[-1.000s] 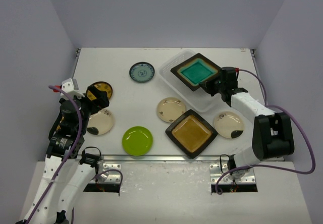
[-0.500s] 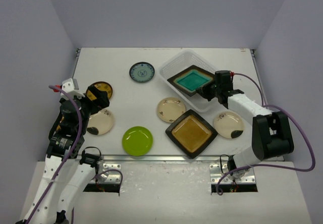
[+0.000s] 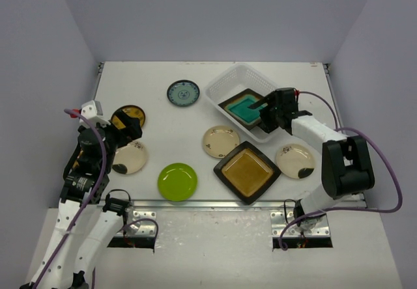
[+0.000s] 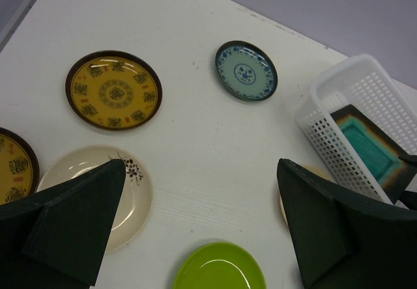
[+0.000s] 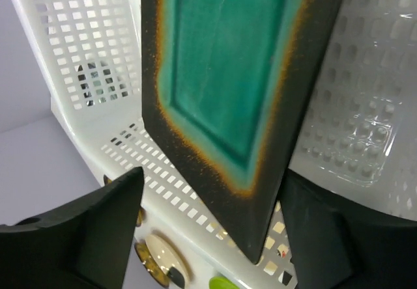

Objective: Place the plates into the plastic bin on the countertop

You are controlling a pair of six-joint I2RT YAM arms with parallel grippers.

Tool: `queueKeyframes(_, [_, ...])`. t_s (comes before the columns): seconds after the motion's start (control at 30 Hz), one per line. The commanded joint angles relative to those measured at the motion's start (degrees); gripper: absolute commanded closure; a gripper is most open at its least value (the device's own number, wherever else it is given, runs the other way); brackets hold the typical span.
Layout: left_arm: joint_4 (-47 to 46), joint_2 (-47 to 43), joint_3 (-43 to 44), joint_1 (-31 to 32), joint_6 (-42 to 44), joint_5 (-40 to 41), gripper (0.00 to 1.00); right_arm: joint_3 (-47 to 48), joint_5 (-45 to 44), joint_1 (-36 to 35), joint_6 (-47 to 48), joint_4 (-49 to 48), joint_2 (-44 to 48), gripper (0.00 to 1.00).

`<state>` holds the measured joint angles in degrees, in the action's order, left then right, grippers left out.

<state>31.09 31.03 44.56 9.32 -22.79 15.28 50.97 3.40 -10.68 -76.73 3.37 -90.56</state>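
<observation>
Item: teal-glazed square ceramic plate [image 3: 242,107] with a dark rim, lying inside the translucent white plastic bin [image 3: 225,81], far right of the white countertop [image 3: 169,120].
Right gripper [image 3: 266,110]: fingers wide, straddling the plate's near corner, not gripping.
Left gripper [image 4: 201,165]: fingers wide, empty, well left of the bin.

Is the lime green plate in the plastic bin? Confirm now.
No, the lime green plate lies on the countertop, well apart from the plastic bin.

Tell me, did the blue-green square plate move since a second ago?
Yes. The blue-green square plate dropped from up over the plastic bin's rim to down inside it, ending a little lower-left in the overhead view, judged against the bin's walls.
</observation>
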Motion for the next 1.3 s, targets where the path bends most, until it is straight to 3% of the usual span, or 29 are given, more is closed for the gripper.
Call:
queueKeyframes(0.0, [-2.9, 1.1, -0.2, 0.2, 0.6, -1.4, 0.0, 7.2, -2.1, 0.0, 4.1, 3.0, 0.3, 0.14])
queueKeyframes(0.1, [-2.9, 1.4, -0.2, 0.3, 0.7, -1.6, 0.0, 8.2, -3.9, 0.0, 6.7, 6.9, 3.5, 0.03])
queueKeyframes(0.27, [-3.9, 3.1, -0.5, 0.8, 1.6, -4.1, 0.0, 10.3, -4.8, 0.0, 14.4, 10.2, 10.1, 0.01])
queueKeyframes(0.47, [-5.6, 9.6, 0.2, 1.3, 3.8, -16.0, 0.0, 13.4, 2.2, 0.1, 27.2, 13.7, 14.7, 0.01])
queueKeyframes(0.53, [-6.1, 13.2, 0.7, 1.8, 2.8, -25.9, 0.0, 13.1, 7.2, 0.1, 34.0, 15.7, 16.4, 0.01])
queueKeyframes(0.63, [-7.9, 18.8, 0.0, 8.0, -2.0, -31.9, 0.0, 9.4, 13.4, 0.1, 39.7, 15.9, 22.3, 0.01])
queueKeyframes(0.87, [-20.1, 40.3, -0.4, 30.9, -9.0, -27.2, 0.0, -2.2, 24.9, 0.2, 46.8, 17.1, 35.4, 0.01])
queueKeyframes(1.07, [-23.7, 58.1, 5.7, 34.2, -5.7, -30.3, 0.0, -9.3, 33.2, 0.3, 50.3, 18.3, 41.6, 0.01])
queueKeyframes(1.27, [-23.0, 66.2, 8.3, 34.2, -2.9, -26.6, 0.0, -14.2, 36.8, 0.3, 50.9, 17.1, 47.7, 0.01])
